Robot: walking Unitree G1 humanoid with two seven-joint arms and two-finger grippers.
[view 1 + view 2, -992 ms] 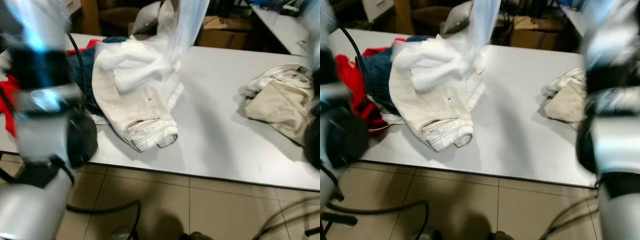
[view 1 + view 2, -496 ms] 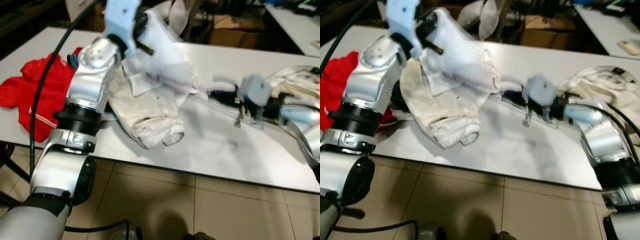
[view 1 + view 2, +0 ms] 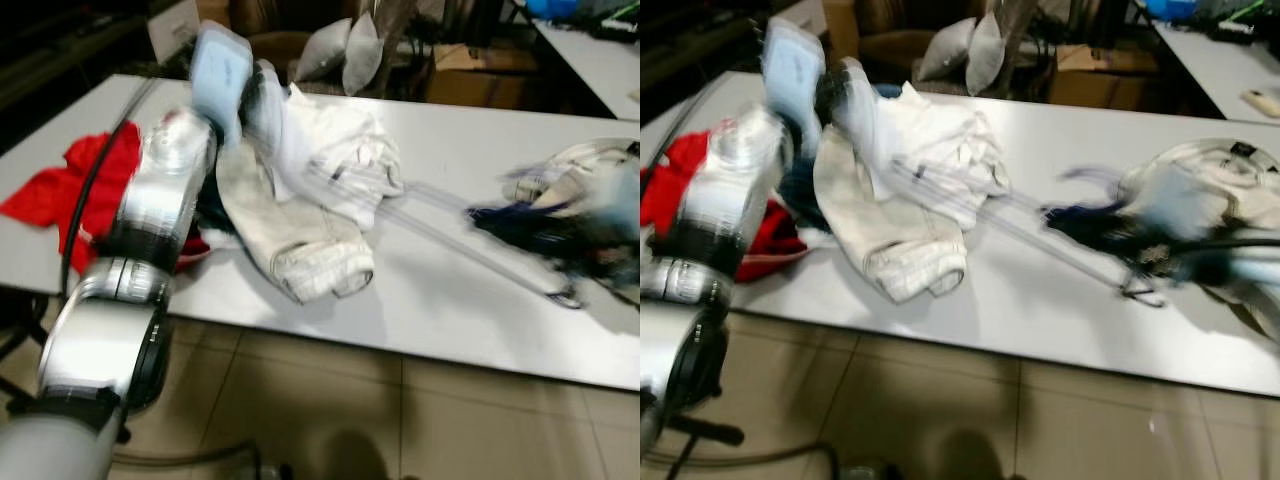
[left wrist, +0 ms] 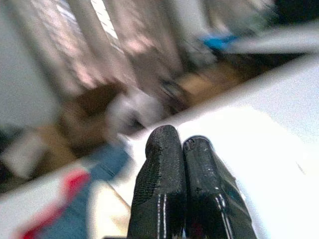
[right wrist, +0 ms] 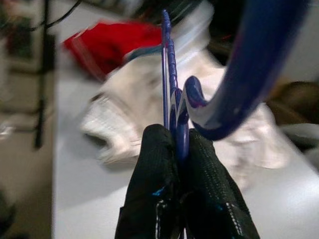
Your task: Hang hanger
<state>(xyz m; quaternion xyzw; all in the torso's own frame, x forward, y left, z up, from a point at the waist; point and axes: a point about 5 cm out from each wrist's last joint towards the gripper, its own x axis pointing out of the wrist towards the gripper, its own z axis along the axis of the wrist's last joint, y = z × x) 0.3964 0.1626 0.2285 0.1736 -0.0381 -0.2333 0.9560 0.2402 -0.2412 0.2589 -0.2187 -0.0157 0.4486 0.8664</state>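
Right wrist view: right gripper (image 5: 180, 149) seen w/ both black fingers (image 5: 155, 174) pinched on the blue plastic hanger (image 5: 172, 94), held at the neck just below its curved hook.
Hanger: blue, thin; in head views blurred by motion, held above the long grey table (image 3: 450, 300) near its right end; a faint streak runs from it toward the white clothes.
Right arm: reaches in from the right edge, badly smeared; gripper approx. at (image 3: 1110, 235).
Left wrist view: left gripper (image 4: 180, 147) seen w/ fingers pressed together, nothing visible between them.
Left arm: silver, raised over the table's left part, beside the clothes pile; blurred.
White trousers, cream denim (image 3: 300, 250): lie crumpled at the table's front edge, left of centre, waistband toward the edge.
White crumpled garment (image 3: 340, 150): on top of the trousers, further back.
Red garment (image 3: 70, 185): at the left end, partly hidden by the left arm.
Beige-and-white bundled garment (image 3: 1200, 190): at the right end, behind the right arm.
Floor: beige tiles (image 3: 300, 400) below the front edge.
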